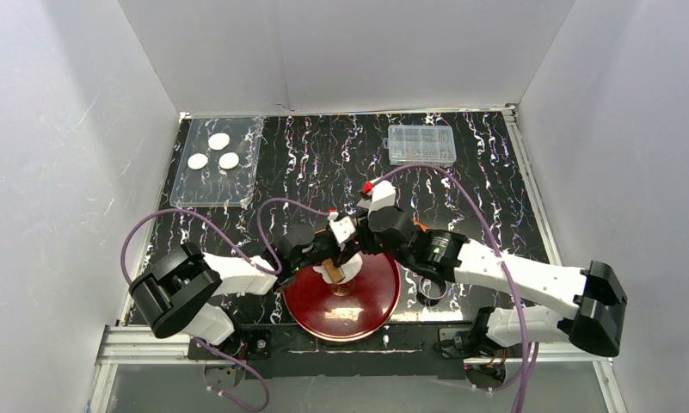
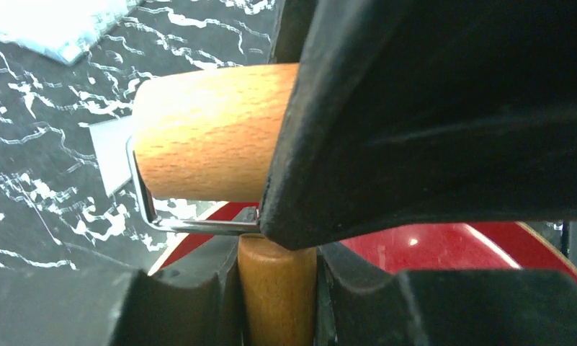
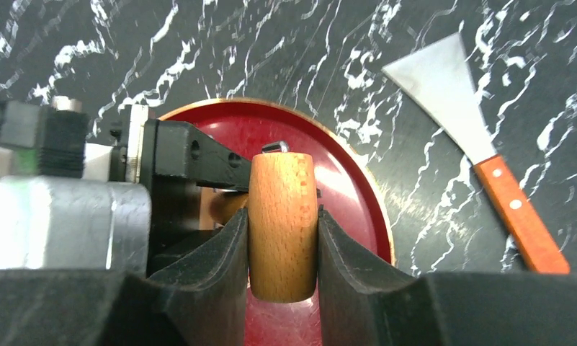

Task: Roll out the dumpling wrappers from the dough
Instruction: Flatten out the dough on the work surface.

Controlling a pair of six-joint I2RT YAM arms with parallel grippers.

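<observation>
Left gripper (image 2: 278, 268): narrow, clamped on the handle (image 2: 278, 288) of the rolling pin (image 2: 212, 138). One handle, smooth round wood, running straight between the fingers.

Right gripper (image 3: 282, 241): partly closed, black curved fingers (image 3: 220, 267) pressed on both sides of the barrel (image 3: 282, 216). One barrel, a pale beech cylinder with fine speckled grain. Its long axis lies along the right fingers and crosswise to the handle. A bent wire bracket (image 2: 142, 189) joins the two parts (one end of the wire shows at the barrel's far tip).

Directly beneath both grippers: one red plate (image 3: 346, 176), round, glossy, with a thin orange rim.

The dough (image 1: 352, 272): one soft white lump on that plate, partly hidden by the left gripper. I cannot tell its long axis.

Right of the right gripper, on the table (image 3: 199, 58) (black with white marbling): one scraper (image 3: 487, 162). It has a flat trapezoid metal blade and a riveted orange handle, and the blade end points away from the gripper.

Far beyond and left of the left gripper: one clear flat tray (image 1: 194, 191).

The dumpling wrappers (image 1: 218, 140): three of them lie on the tray. They are thin white discs in a tight triangle, lying flat.

Far beyond the right gripper: one clear lidded box (image 1: 421, 144).
</observation>
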